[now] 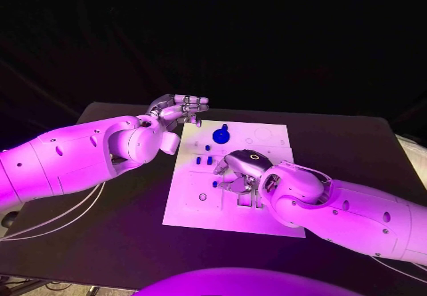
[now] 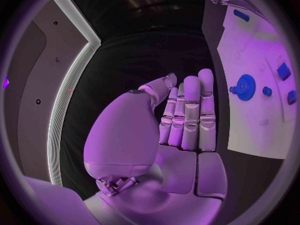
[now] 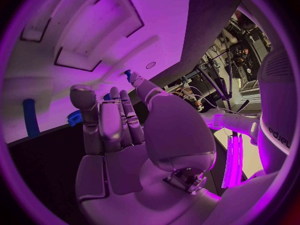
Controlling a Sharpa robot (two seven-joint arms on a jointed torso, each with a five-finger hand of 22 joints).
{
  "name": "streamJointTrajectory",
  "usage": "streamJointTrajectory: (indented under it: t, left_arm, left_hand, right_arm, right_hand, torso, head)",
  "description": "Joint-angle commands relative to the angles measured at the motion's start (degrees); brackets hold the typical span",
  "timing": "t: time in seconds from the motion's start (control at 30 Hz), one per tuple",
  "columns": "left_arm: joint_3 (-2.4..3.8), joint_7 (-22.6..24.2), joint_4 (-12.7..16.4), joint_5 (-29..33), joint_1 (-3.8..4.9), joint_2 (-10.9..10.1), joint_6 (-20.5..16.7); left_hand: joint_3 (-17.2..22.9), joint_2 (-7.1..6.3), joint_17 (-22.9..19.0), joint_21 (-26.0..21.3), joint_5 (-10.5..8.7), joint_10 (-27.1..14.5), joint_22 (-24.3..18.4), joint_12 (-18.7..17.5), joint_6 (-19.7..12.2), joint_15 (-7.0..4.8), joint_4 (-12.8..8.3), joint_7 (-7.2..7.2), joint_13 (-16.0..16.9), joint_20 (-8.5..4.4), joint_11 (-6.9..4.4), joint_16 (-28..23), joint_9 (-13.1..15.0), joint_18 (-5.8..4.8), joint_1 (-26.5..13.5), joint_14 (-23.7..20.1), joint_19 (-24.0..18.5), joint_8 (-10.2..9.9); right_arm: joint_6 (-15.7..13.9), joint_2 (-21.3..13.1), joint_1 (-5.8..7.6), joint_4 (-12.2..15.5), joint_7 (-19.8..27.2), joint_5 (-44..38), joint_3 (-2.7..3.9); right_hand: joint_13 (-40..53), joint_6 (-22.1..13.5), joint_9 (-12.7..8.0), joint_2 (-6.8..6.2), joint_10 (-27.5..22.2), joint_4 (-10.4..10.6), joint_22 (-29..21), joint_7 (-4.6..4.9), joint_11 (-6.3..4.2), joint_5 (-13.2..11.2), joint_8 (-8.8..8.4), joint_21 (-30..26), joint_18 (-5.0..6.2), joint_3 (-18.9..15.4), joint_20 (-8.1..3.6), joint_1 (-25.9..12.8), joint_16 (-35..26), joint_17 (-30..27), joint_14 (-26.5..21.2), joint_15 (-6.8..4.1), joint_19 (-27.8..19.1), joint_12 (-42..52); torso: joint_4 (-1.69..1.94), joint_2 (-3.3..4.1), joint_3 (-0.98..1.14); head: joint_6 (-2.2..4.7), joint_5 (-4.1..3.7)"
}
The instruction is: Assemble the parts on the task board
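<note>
My right silver many-fingered hand (image 1: 242, 171) hangs low over the middle of the white rectangular task board (image 1: 191, 213), palm down, its fingers drawn close together; in the right wrist view that hand (image 3: 125, 130) has a small blue part (image 3: 127, 74) at the tip of one finger (image 3: 139, 85), but I cannot tell whether the part is pinched or only touched, so I cannot tell how that hand is closed; the recessed rectangular pockets in the board (image 3: 94, 32) lie close by the palm and wrist; a long blue bar-shaped part (image 3: 29, 117) lies on the board near its edge, and a blue toothed piece (image 3: 75, 118) shows just behind my fingers; in the head view a small blue peg (image 1: 215, 183) stands on the board just beside that hand, towards the board's left edge; farther along, two short blue blocks (image 1: 205, 160) lie side by side on the left half of the board; beyond them the round blue plastic gear (image 1: 221, 133) sits near the far edge of the board, the same gear (image 2: 245, 87) showing flat on the white plate in the left wrist view; my left silver hand (image 1: 181, 108) hovers by the far left corner of the board over the black table (image 1: 98, 216), and the left wrist view shows that hand (image 2: 181, 120) with fingers straight and side by side, holding nothing
</note>
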Motion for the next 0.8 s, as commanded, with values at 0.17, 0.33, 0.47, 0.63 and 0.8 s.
streamJointTrajectory:
  t: [0.17,0.33,0.47,0.63,0.8]
  left_arm:
    - [0.03,0.1,0.2,0.2,0.03,-0.2,1.5]
    - [0.03,0.1,0.4,-0.1,0.03,-0.4,1.7]
    - [0.03,0.2,0.5,-0.2,0.03,-0.5,1.7]
    - [0.03,0.3,0.6,-0.2,0.03,-0.5,1.7]
    - [0.02,0.0,0.6,-0.3,0.03,-0.5,1.5]
  left_hand:
    - [-0.7,0.43,-0.2,-0.4,-0.34,-0.5,-0.1,0.3,-0.7,0.24,0.0,0.09,-0.1,0.29,0.06,-0.2,-0.1,0.62,-0.1,-0.4,-0.3,-0.2]
    - [-0.8,0.39,-0.2,-0.5,-0.35,-0.6,-0.2,0.4,-0.7,0.27,0.0,0.10,-0.1,0.33,0.08,-0.2,-0.1,0.61,-0.3,-0.4,-0.3,-0.2]
    - [-0.8,0.39,-0.2,-0.5,-0.35,-0.6,-0.2,0.4,-0.7,0.27,0.0,0.10,-0.1,0.33,0.08,-0.2,-0.1,0.61,-0.3,-0.4,-0.3,-0.2]
    - [-0.8,0.39,-0.2,-0.5,-0.35,-0.6,-0.2,0.4,-0.7,0.27,0.0,0.10,-0.1,0.33,0.08,-0.2,-0.1,0.61,-0.3,-0.4,-0.3,-0.2]
    - [-0.8,0.39,-0.2,-0.5,-0.35,-0.6,-0.2,0.4,-0.7,0.27,0.0,0.10,-0.1,0.33,0.08,-0.2,-0.1,0.61,-0.3,-0.4,-0.3,-0.2]
  right_arm:
    - [-2.5,-6.0,1.29,4.4,2.5,4.7,1.04]
    - [1.7,-10.9,3.57,5.6,2.5,6.2,1.40]
    - [3.7,-13.2,4.50,5.3,2.2,5.4,1.48]
    - [4.8,-14.1,4.95,3.7,1.5,3.9,1.51]
    - [6.5,-14.0,5.05,2.8,0.7,2.5,1.49]
  right_hand:
    - [0.1,0.7,0.2,0.46,1.9,0.3,2.0,-0.85,-0.80,0.8,0.21,1.4,-0.02,-1.0,-0.31,1.3,0.9,0.9,1.5,-0.03,1.1,2.1]
    - [-0.1,0.7,0.2,-0.70,2.0,1.1,2.2,-1.18,-1.02,2.7,0.09,1.5,-0.10,-3.4,-0.50,0.3,1.2,0.9,1.6,-0.20,1.3,2.7]
    - [-0.1,0.7,0.2,-0.99,1.7,1.2,2.1,-1.48,-1.11,3.1,0.03,1.4,-0.07,-4.3,-0.59,0.5,1.2,0.9,1.7,-0.17,1.3,2.7]
    - [-0.2,0.6,0.1,-0.64,0.7,1.1,1.6,-1.58,-0.96,3.1,0.01,1.0,-0.01,-5.1,-0.62,1.4,1.1,0.7,1.7,-0.08,1.0,2.4]
    - [-0.2,0.6,0.2,-0.23,0.3,1.0,1.4,-1.72,-0.88,3.0,0.05,0.8,0.01,-5.4,-0.60,2.1,1.1,0.6,1.7,0.00,0.9,2.4]
  torso:
    - [-0.03,0.05,0.00]
    - [-0.26,-0.08,-0.09]
    - [-0.44,-0.14,-0.16]
    - [-0.32,-0.14,-0.13]
    - [-0.25,-0.16,-0.26]
  head:
    - [-0.16,-0.29]
    - [-0.15,-0.56]
    - [0.09,-0.66]
    - [0.07,-0.62]
    - [0.07,-0.80]
